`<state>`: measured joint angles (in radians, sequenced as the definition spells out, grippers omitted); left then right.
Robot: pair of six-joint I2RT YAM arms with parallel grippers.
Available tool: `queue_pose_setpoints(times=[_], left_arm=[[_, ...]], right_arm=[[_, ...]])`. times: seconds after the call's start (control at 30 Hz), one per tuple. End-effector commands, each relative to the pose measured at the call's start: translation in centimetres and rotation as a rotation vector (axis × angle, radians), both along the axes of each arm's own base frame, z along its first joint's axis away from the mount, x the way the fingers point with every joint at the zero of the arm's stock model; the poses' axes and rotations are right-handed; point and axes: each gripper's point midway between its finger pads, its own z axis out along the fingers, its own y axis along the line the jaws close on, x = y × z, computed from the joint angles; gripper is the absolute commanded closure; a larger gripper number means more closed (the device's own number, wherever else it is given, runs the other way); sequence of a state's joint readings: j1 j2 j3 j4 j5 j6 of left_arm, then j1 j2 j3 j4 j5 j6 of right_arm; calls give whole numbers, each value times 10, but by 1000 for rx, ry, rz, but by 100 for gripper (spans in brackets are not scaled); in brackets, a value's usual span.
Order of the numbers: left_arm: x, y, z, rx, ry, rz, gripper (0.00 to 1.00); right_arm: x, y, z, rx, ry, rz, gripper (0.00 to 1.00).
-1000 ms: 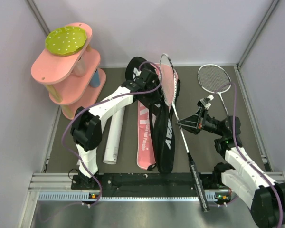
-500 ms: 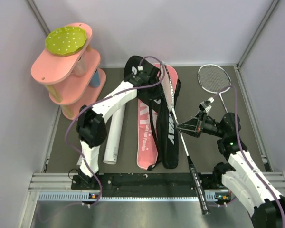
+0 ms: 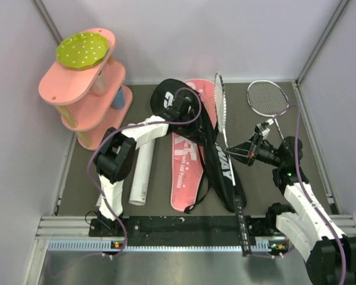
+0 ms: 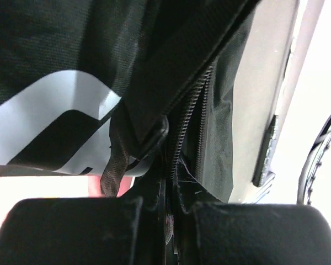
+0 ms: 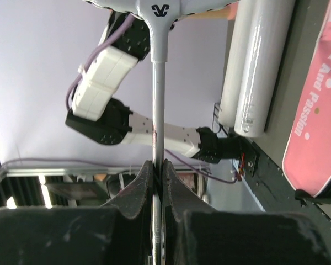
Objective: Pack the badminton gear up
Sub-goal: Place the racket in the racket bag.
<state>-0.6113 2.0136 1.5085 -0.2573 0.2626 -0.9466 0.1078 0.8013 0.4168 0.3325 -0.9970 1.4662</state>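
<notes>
Since a second ago the racket (image 3: 219, 101) has swung its head rightward and now stands edge-on over the bag (image 3: 216, 169). The bag's black flap has been dragged aside, baring a pink panel at the top.

From above, the left hand (image 3: 179, 108) sits over the bag's middle. The right hand (image 3: 247, 153) holds the shaft, the handle overhanging the worktop's (image 3: 258, 190) near edge.

Left wrist: fingers together, pinching black fabric beside the zip (image 4: 188, 127).

Right wrist: fingers clamped on the shaft, the tube (image 5: 256, 66) lying beyond.

I judge the mouth is being opened for loading; the racket is not yet inside.
</notes>
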Motion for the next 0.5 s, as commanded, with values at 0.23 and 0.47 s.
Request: queue_pose_setpoints(times=[0.23, 0.47], left_arm=[[32, -17, 70, -237, -139, -50, 100], [37, -10, 72, -220, -140, -17, 100]], right_arm=[[-39, 9, 10, -32, -61, 151, 100], [-47, 14, -12, -43, -9, 173, 100]])
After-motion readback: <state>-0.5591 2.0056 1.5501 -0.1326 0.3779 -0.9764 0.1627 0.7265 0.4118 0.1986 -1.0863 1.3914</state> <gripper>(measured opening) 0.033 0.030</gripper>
